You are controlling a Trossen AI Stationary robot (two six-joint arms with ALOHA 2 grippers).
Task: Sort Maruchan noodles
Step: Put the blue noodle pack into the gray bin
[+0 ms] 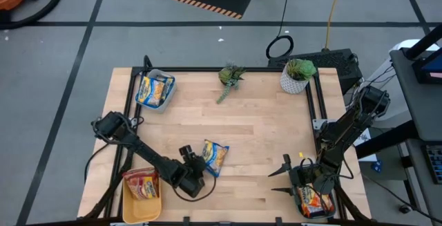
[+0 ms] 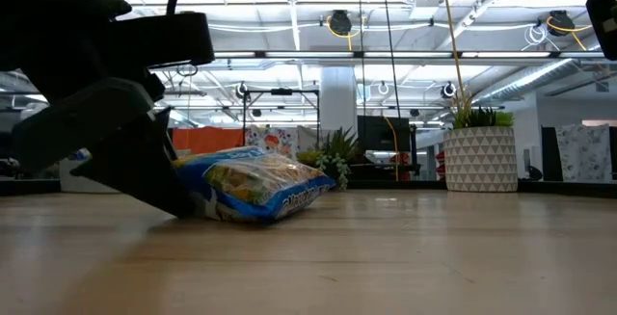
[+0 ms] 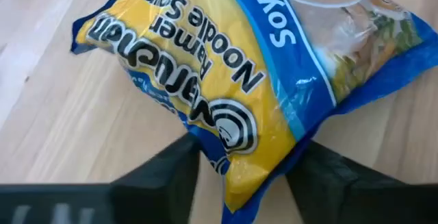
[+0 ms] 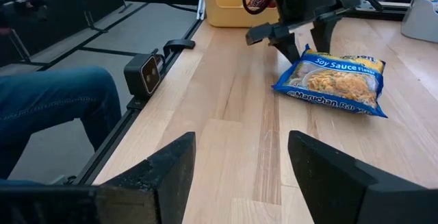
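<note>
Right now your one loose blue-and-yellow packet [image 1: 215,157] lies flat on the bare wood near the front middle of the table [image 1: 262,129]. Your left gripper [image 3: 250,172] sits at its near end with the fingers parted, one on each side of the packet's corner; whether they already press on the wrapper you cannot tell.

Judging by the bins, you are well along: the grey bin [image 1: 168,82] at the back left holds blue-and-yellow packets, the yellow bin [image 1: 131,211] at the front left holds a red-and-yellow one, and another packet [image 1: 314,202] lies at the front right under your right arm. This loose packet looks like the last one left out.

Your left arm reaches low across from the left edge. Your right gripper [image 1: 284,177] waits at the front right, fingers spread wide and holding nothing.
</note>
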